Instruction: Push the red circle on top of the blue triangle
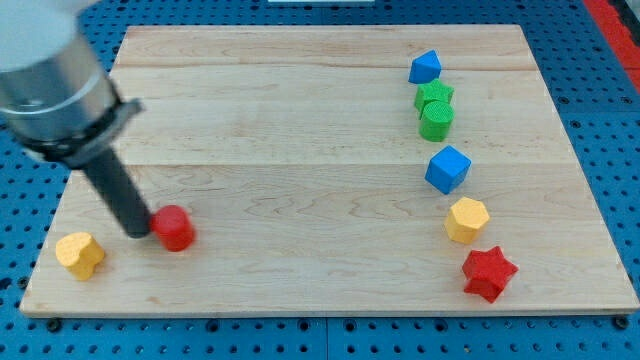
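The red circle lies on the wooden board at the view's lower left. The blue triangle lies at the view's upper right, far from it. My tip is at the red circle's left side, touching it or nearly so. The dark rod rises from the tip toward the view's upper left.
A yellow block lies left of the tip. Down the view's right side lie a green block, a green cylinder, a blue cube, a yellow hexagon and a red star.
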